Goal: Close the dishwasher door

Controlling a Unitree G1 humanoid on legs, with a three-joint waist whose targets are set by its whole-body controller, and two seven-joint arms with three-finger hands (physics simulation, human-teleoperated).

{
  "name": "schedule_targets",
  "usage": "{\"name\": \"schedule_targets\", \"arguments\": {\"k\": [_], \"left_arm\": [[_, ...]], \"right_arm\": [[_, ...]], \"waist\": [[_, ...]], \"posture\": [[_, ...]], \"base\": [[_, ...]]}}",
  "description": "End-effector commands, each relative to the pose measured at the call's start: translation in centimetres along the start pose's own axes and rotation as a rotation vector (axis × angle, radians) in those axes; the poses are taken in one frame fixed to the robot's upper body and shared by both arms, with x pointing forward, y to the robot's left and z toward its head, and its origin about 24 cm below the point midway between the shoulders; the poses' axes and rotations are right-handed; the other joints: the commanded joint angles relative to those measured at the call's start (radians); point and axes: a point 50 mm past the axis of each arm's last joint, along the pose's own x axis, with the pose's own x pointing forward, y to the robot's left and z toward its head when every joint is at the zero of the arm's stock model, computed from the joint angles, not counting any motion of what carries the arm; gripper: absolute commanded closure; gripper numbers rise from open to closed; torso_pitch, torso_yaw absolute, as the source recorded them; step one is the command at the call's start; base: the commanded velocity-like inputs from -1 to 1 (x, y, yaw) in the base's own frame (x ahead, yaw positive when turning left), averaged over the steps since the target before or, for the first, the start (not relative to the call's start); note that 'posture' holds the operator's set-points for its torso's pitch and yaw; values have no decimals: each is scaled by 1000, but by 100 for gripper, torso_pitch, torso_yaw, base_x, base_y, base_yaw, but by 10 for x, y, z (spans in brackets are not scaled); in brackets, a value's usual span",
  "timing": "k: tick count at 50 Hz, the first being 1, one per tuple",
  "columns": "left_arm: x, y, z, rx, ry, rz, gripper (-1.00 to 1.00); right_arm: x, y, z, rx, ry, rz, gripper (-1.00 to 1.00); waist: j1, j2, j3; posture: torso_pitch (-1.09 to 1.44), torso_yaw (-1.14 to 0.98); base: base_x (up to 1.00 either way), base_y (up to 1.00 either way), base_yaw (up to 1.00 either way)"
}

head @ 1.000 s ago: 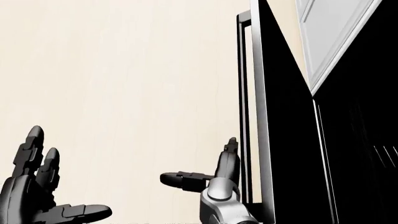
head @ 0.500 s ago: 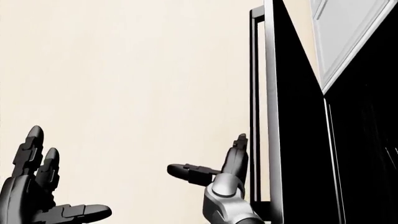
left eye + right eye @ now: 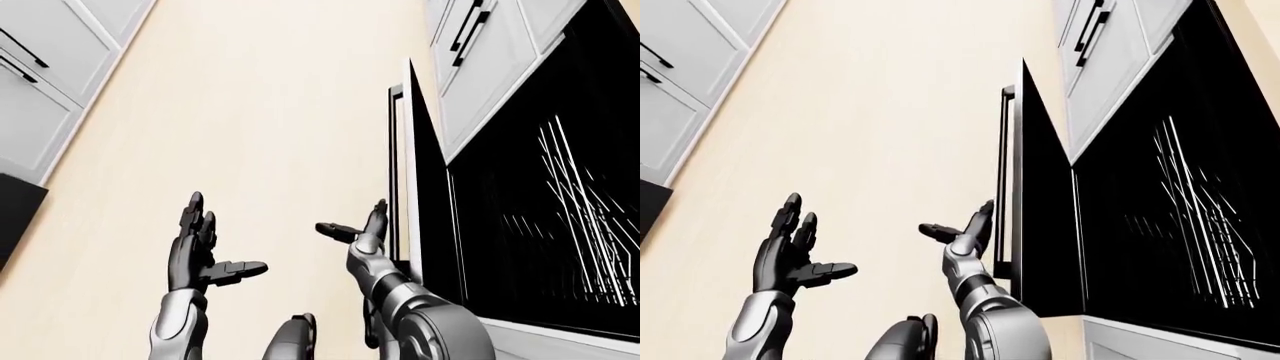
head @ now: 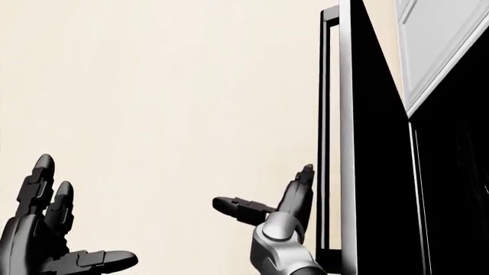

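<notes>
The dishwasher door stands partly raised, a black panel seen edge-on with a bar handle on its left face. To its right gapes the dark dishwasher interior with wire racks. My right hand is open, fingers stretched up and thumb out to the left, right beside the handle; whether it touches cannot be made out. In the head view the right hand sits just left of the door. My left hand is open over the floor, well away from the door.
White cabinet fronts with dark pulls stand above the dishwasher in the left-eye view. More white cabinets and a dark appliance corner line the left edge. Pale wood floor spreads between the two sides.
In the head view the door and its handle have shifted rightward, and my right hand has moved right with them. My left hand has held still.
</notes>
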Motion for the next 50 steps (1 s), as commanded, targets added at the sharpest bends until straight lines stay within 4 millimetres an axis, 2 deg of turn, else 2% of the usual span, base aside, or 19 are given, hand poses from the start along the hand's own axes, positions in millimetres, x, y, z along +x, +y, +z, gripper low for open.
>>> {"name": "schedule_targets", "arguments": {"k": [1,24,50], "left_arm": [[1,1,14,11,-76,-1,-100],[0,2,14,12,-76,2,-100],[1,0,13,16,-72,0,-100]], "right_arm": [[9,-14,25,67,-85,-101,-100],[17,-32,35,86,-125,-203,-100],[26,-53,34,117,-122,-266,-100]], "waist": [[-12,-1,-37],[-4,5,-25],[-3,-3,-26]], "posture": [[57,0],[57,0],[57,0]], "base": [[0,0,0],[0,0,0],[0,0,0]]}}
